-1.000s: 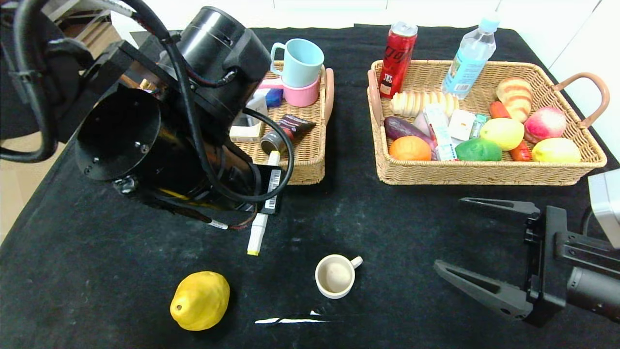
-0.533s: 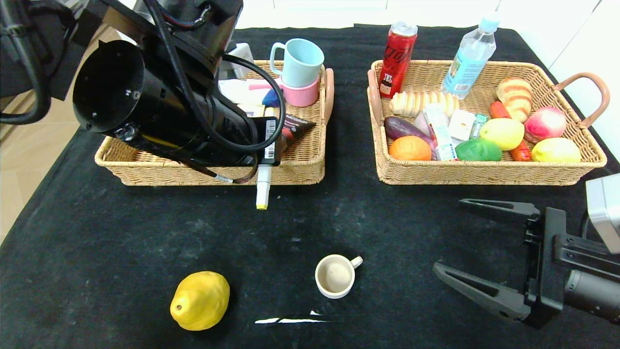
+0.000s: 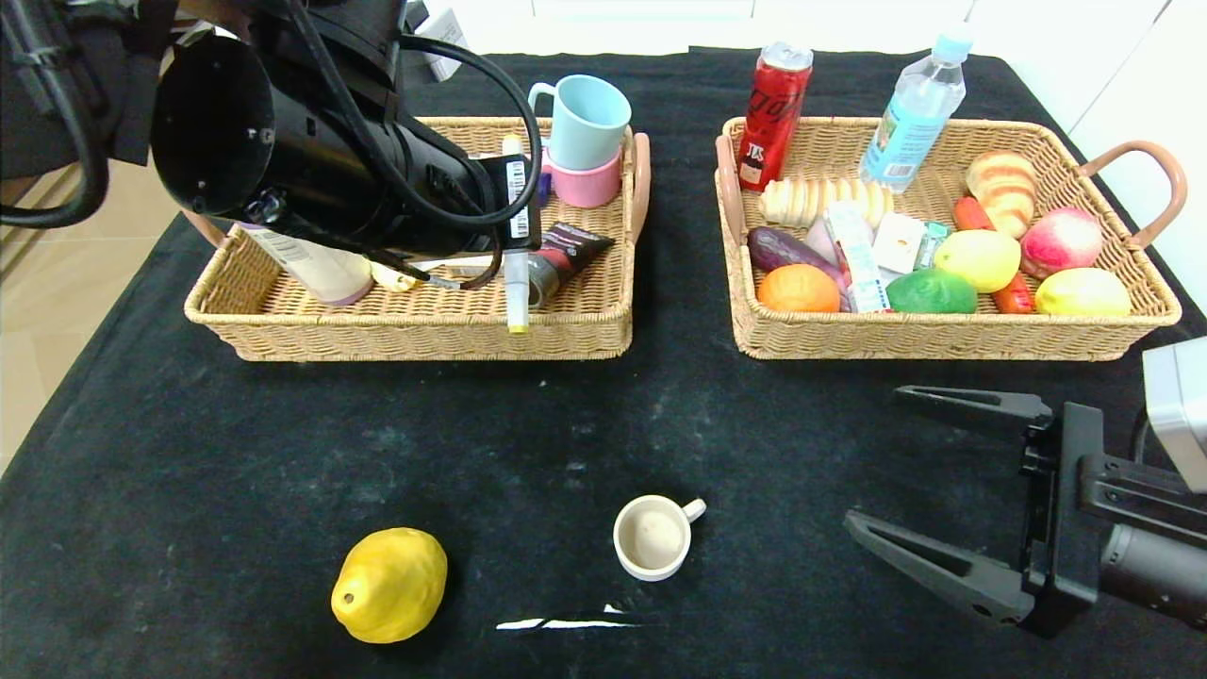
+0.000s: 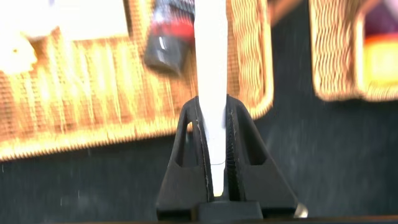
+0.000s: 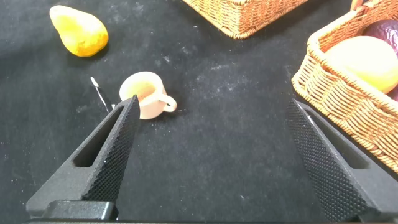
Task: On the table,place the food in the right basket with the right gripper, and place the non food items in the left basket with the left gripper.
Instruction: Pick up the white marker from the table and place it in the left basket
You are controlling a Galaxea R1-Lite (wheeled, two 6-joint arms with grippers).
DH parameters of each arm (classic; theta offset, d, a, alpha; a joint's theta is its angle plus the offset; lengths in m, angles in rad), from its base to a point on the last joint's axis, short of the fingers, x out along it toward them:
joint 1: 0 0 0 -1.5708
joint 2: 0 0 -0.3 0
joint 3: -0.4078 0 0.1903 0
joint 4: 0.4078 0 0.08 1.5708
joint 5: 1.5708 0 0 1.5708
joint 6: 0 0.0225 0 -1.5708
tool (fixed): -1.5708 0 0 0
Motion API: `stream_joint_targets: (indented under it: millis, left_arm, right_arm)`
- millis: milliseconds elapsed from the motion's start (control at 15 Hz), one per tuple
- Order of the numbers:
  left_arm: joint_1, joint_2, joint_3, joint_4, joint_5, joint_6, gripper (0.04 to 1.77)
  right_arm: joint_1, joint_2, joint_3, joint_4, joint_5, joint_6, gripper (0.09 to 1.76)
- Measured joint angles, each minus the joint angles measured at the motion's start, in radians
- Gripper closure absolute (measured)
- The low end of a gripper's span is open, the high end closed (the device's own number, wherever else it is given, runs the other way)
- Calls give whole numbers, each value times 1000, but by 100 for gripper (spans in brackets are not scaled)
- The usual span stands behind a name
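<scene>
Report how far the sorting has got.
Done: both wicker baskets are already loaded. In hand: the left tool grips the long white marker pen over the left wicker basket. Left: bumpy yellow fruit and small cream cup on the black table.

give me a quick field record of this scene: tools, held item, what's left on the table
left tool: shut on the marker, over the left basket
right tool: open, empty, low at the table's right near side
right basket: fruit, bread, drinks
on table: yellow fruit, cream cup
left to sort: fruit to right basket, cup to left basket
</scene>
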Motion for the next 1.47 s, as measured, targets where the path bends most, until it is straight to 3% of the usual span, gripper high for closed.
stream_joint_targets:
  millis: [467,667,933,1200,1467]
  left_arm:
    - [60,49,1,-189,7,24,157]
    - [89,89,-2,-289,40,55,157]
    - [109,123,-18,-307,54,56,157]
    - [114,130,-19,-303,56,58,103]
    - [113,127,-13,-298,56,59,66]
  right_arm:
    - [-1,-7,-1,-1,0,0,14]
    - [-1,-12,-1,-1,0,0,14]
    - [-1,-14,-1,-1,-1,0,14]
    - [-1,-13,-1,0,0,0,14]
    - [-1,-13,0,0,0,0,14]
